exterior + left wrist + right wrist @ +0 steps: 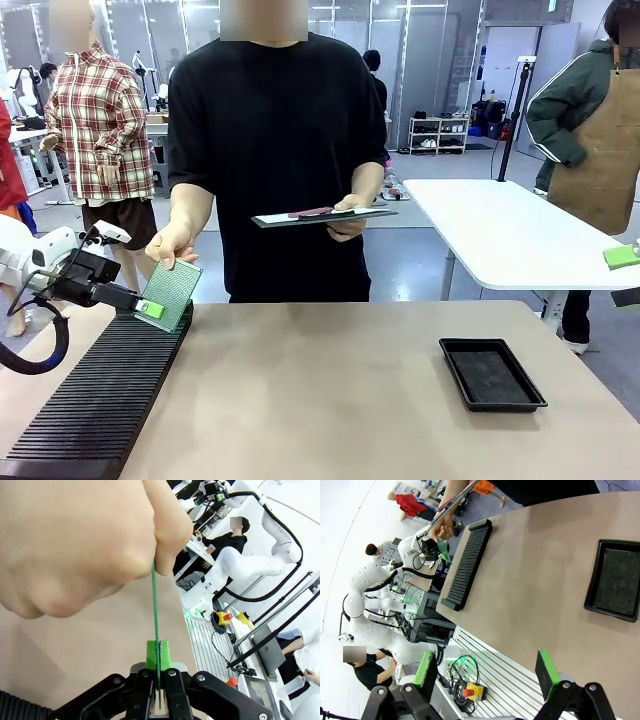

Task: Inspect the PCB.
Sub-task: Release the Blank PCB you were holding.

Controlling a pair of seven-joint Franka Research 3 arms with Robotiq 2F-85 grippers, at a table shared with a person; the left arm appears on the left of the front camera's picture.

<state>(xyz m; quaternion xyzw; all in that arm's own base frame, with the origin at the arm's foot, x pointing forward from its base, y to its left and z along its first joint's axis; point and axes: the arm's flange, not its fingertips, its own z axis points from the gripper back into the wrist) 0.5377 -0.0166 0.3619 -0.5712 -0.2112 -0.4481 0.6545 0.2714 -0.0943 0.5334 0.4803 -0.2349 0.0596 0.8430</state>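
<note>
Big stuff first: the tan table (330,400) has a long black slotted rack (100,400) down the robot's left side and a black tray (492,373) off to the right. The person across it holds a clipboard (322,215) in one hand. Their other hand (172,243) pinches the top edge of the PCB (170,293), which hangs in the air just over the rack's far end. The left gripper (150,308) is clamped on its lower edge, so two parties have hold of one thin board. My worry is that a tug against those closed jaws could flex it, or an early let-go from either side could drop it onto the rack. The board's long axis stands roughly upright, leaning slightly, with its face toward the robot. The right gripper (485,670) hangs wide open, holding nothing.
</note>
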